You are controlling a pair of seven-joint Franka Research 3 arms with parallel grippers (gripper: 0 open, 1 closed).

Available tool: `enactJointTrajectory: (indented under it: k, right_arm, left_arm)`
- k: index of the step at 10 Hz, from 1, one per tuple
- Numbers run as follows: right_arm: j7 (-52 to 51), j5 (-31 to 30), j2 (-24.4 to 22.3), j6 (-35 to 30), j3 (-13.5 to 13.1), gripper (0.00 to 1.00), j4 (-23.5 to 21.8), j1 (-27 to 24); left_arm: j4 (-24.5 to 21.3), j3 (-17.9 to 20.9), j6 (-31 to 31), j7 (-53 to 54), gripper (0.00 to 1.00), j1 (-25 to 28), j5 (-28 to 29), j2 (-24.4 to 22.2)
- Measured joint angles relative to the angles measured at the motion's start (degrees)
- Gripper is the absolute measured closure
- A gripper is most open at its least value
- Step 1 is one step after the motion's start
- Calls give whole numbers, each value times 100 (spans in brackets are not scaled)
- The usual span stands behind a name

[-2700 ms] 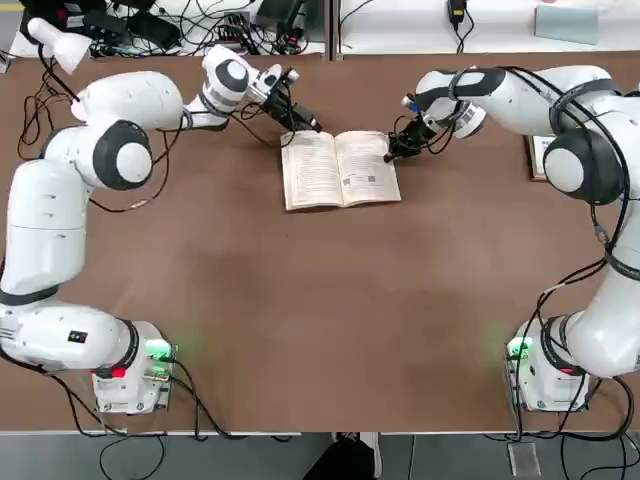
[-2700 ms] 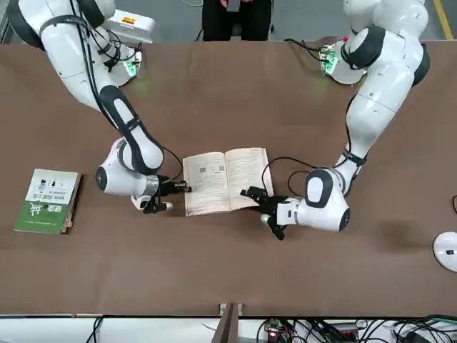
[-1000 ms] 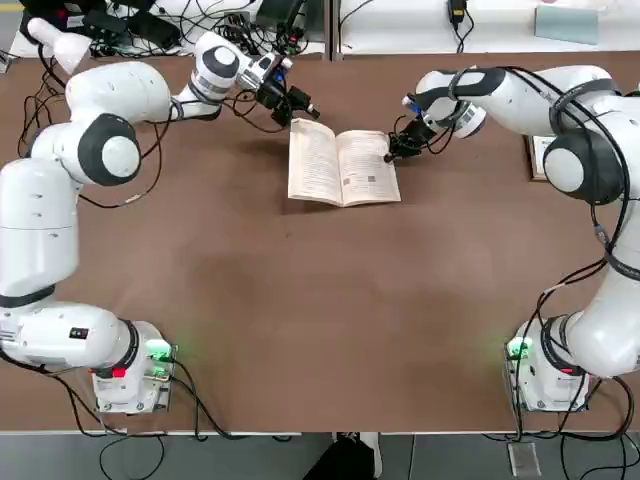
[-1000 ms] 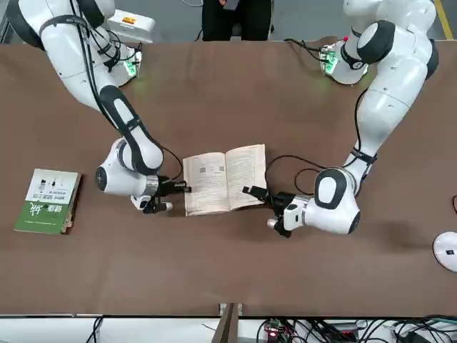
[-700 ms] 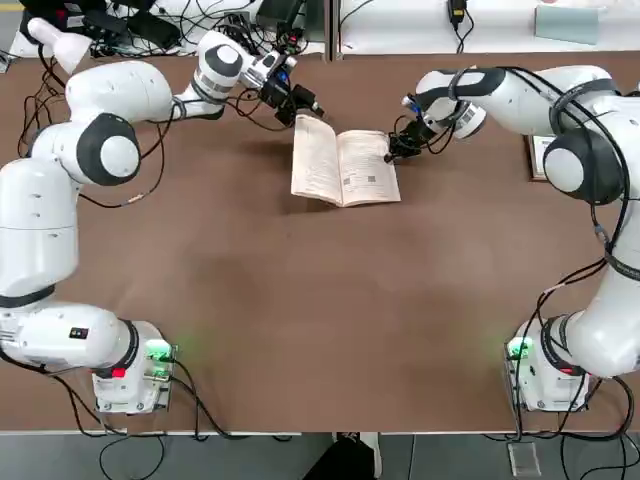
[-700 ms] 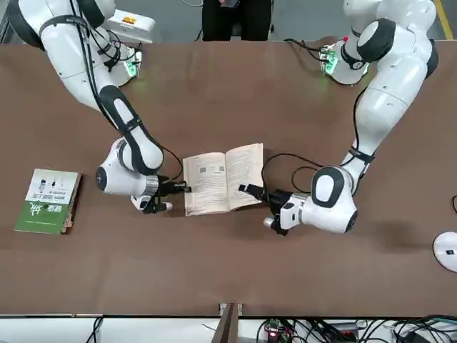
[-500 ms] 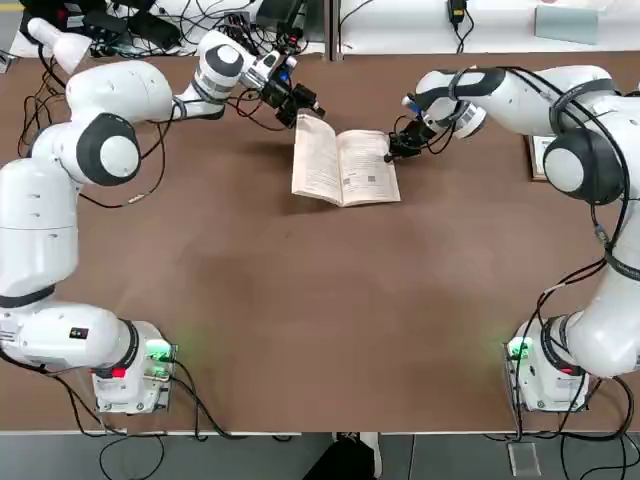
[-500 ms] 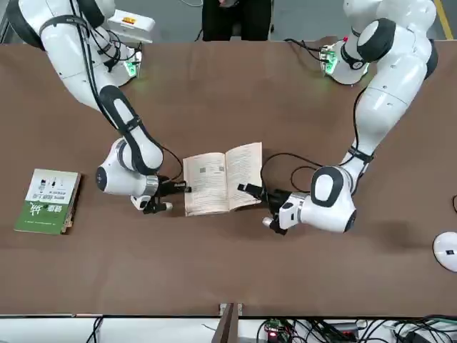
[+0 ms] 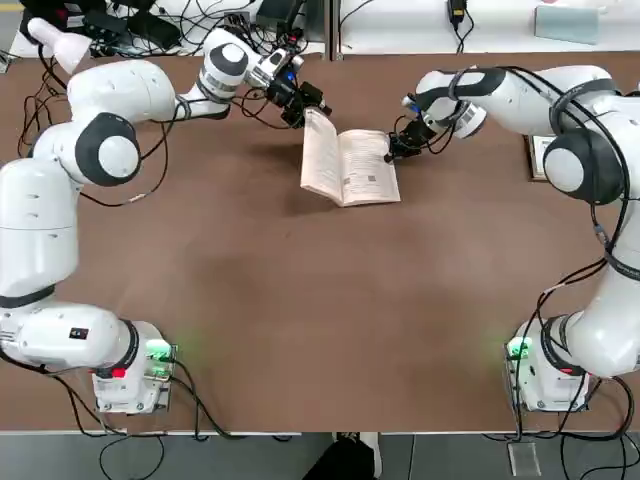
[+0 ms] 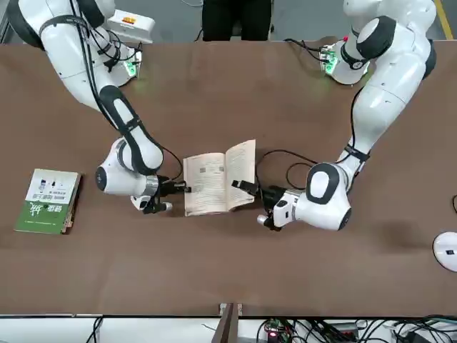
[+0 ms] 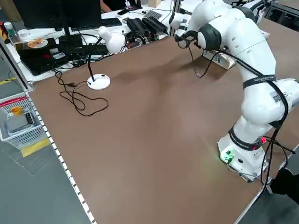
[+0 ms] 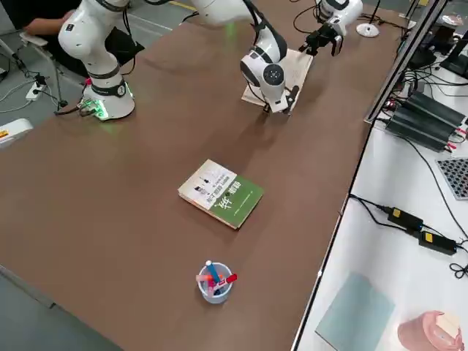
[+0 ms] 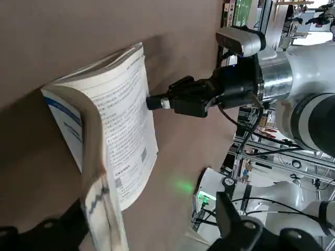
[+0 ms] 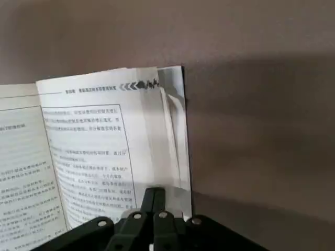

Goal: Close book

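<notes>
We had the left gripper (image 9: 312,108) clamped on the book's (image 9: 350,168) raised left half, cover tilted steeply up. The right gripper (image 9: 392,152), fingers (image 14: 155,201) pressed together, pinned the right page's outer edge flat. The book sat mid-table (image 9: 300,320), far side, between both arms.

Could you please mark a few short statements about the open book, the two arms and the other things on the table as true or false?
1. The book lies fully closed. False: it is open, one half raised.
2. The left gripper is at the raised half's far corner. True.
3. The right gripper has its fingers spread wide. False: they are shut, on the flat half's edge.
4. A green-and-white book lies apart from the open one. True.
5. The cup of pens stands on the green-and-white book. False: on the table.
</notes>
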Motion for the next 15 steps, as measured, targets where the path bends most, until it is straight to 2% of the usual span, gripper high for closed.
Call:
enactJointTrajectory:
  k: [7,15]
  right_arm:
    - [-5,0,0,0,-6,99,1,0]
    - [-9,0,0,0,-15,99,1,0]
  left_arm:
    - [-2,-194,341,-397,0,-70,0,-3]
    - [-9,-198,767,-829,0,-398,0,-3]
